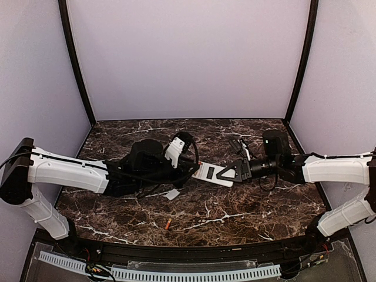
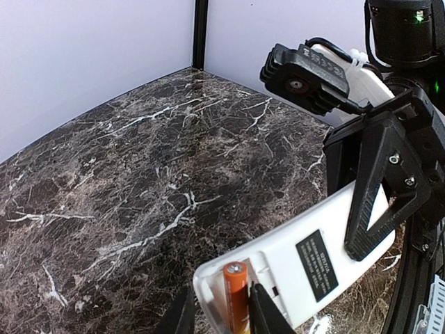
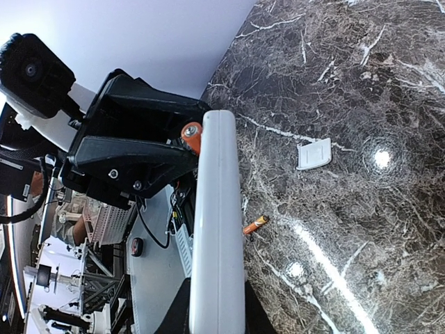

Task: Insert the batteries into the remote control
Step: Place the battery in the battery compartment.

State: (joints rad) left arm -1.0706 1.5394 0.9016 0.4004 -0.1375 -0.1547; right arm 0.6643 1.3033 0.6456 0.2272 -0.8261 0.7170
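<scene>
Pale lavender walls (image 1: 188,53) are enclosing a dark, white-veined marble desk (image 1: 117,205); black posts (image 1: 77,64) are standing at its back corners, and a bright glare (image 3: 382,158) is glinting off the polished top.

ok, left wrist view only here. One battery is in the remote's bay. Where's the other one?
Observer: The second battery lies loose on the table, near the front edge.
Operator: Cover plate?
Observer: The cover plate lies flat on the table, farther in than that battery and apart from it.
Operator: First one flush?
Observer: The right wrist view shows the remote control edge-on. The end of the first battery sticks out past its back, so it seems not flush.
</scene>
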